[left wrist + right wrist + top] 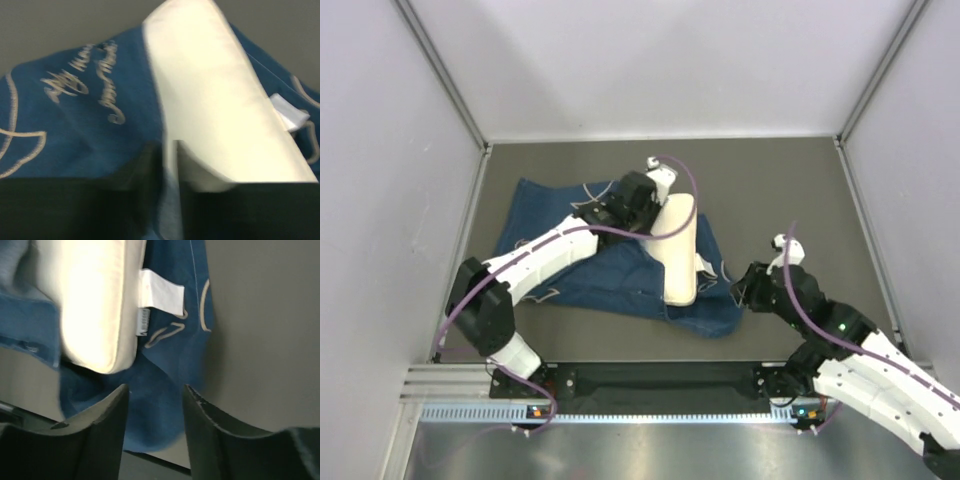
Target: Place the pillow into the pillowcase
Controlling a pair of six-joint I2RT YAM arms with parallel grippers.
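Pale walls (650,60) enclose the dark table (770,190) bearing the pillowcase (620,285).

Two robot arms, the left arm (535,255) and the right arm (880,370), have white shells and black joints. A purple cable (685,200) loops along each, behind its claw. The left claw (170,200) and right claw (155,415) each have two broad, angular matte black fingers (95,435). A green light (839,327) glows behind the right claw.

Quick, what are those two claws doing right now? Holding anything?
Left gripper: almost closed, with blue pillowcase fabric in the slit; whether it grips cannot be told.
Right gripper: open, nothing between its fingers.
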